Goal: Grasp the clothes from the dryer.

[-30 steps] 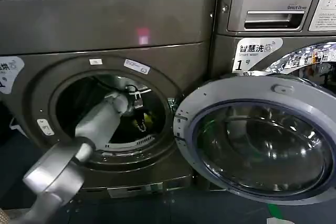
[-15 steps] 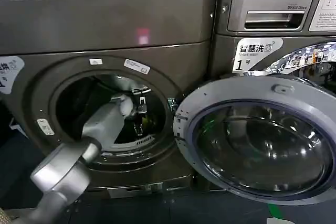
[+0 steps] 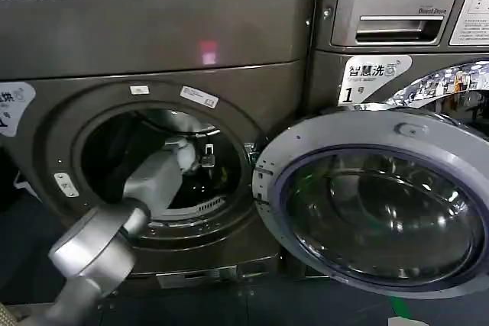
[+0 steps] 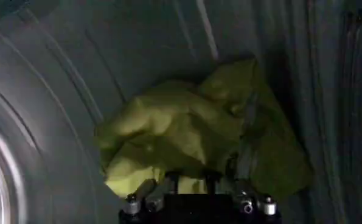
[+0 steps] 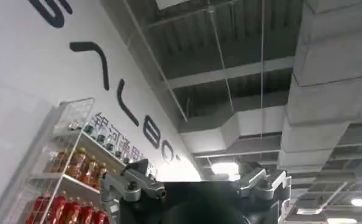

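Your left gripper (image 3: 205, 159) is deep inside the dryer (image 3: 153, 59), past the round mouth toward its 3 o'clock side in the head view. From the left wrist camera, the clothes (image 4: 193, 131) lie bunched against the ribbed drum wall, directly ahead of the claw. Its fingers sit at the cloth's near edge, but I cannot tell how far apart they stand or whether any fabric is caught. The risk: if you close short you may pinch only a loose fold, and it slips free on withdrawal; push too far and the fingertips scrape the drum. Your right gripper (image 5: 196, 195) is parked, pointing at the ceiling
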Robot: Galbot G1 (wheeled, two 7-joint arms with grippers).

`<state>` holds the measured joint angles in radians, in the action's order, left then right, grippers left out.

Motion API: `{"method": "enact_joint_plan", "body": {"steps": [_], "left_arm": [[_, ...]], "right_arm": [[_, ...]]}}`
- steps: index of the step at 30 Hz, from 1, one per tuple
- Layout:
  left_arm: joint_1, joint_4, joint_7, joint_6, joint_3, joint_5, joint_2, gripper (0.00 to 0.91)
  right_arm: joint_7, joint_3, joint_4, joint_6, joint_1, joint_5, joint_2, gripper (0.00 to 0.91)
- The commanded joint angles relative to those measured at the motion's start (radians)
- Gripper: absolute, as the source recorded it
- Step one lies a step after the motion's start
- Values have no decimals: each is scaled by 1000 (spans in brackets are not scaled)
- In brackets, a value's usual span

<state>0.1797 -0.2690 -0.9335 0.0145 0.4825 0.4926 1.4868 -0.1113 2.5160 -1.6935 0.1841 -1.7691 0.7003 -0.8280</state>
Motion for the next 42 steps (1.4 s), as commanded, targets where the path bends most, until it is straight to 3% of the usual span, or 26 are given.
{"method": "enact_joint_plan", "body": {"steps": [1,6,13,23,35,42], "left_arm": [[0,15,3,-9,-2,15,3,0],[-2,-1,15,-13,-66,6,-3,0],[-41,-115,114,4,-345,-98,-52,0],[-284,-453,320,51,-634,-397,-152,0],[-558,-816,648,21,-862,-606,-115,0],[-721,-1023,855,-79,-919,-677,-74,0]], "right_arm": [[-1,1,5,-1,0,0,2,907],[0,3,2,-1,-1,1,-3,907],[0,1,-7,1,-4,5,-7,907],[-9,8,-49,35,-9,70,-9,907],[-19,-3,-65,32,1,69,-4,907],[-21,-8,-72,24,6,51,-6,907]]}}
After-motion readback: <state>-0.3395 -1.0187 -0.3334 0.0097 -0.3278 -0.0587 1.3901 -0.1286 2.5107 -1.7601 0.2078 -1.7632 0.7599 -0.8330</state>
